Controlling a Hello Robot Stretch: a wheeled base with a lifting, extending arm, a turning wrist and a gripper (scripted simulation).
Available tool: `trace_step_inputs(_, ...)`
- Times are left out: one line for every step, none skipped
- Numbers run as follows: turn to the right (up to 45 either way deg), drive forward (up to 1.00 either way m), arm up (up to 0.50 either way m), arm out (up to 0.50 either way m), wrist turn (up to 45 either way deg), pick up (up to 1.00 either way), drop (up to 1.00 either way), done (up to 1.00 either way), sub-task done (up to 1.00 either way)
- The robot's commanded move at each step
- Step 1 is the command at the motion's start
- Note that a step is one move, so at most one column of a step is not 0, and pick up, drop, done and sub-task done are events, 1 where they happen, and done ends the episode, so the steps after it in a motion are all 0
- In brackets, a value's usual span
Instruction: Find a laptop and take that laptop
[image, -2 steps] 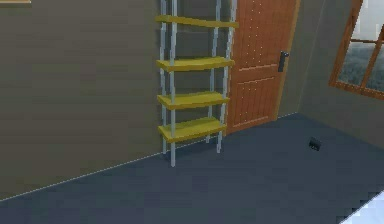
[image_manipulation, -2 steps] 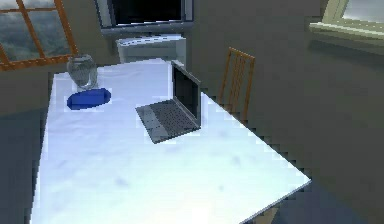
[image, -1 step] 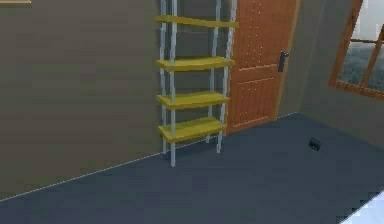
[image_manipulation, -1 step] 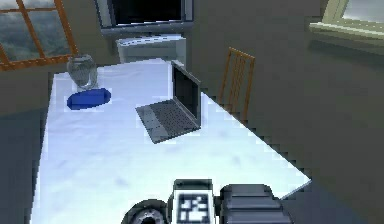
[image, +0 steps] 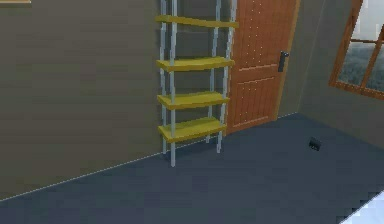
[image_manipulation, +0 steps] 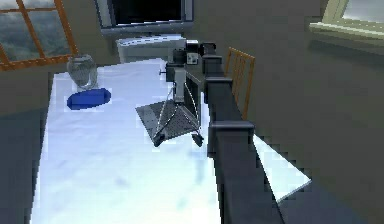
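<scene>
The hand (image_manipulation: 178, 88) is over the white counter (image_manipulation: 90, 170) at the far end of the dark arm (image_manipulation: 235, 160). I cannot tell whether its fingers are spread or pressed together, nor whether it holds anything. The dark grey laptop (image_manipulation: 172, 118) is right at the hand, just below it in the arm side view. Left of the hand are a blue plate (image_manipulation: 88, 99) and a glass bowl (image_manipulation: 81, 70), and a wooden chair (image_manipulation: 241, 70) stands to its right
</scene>
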Motion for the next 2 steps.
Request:
trace_step_inputs(0.0, 0.00, 0.00, 0.00, 45.0, 0.00, 0.00, 0.00, 0.00)
trace_step_inputs(0.0, 0.00, 0.00, 0.00, 45.0, 0.00, 0.00, 0.00, 0.00)
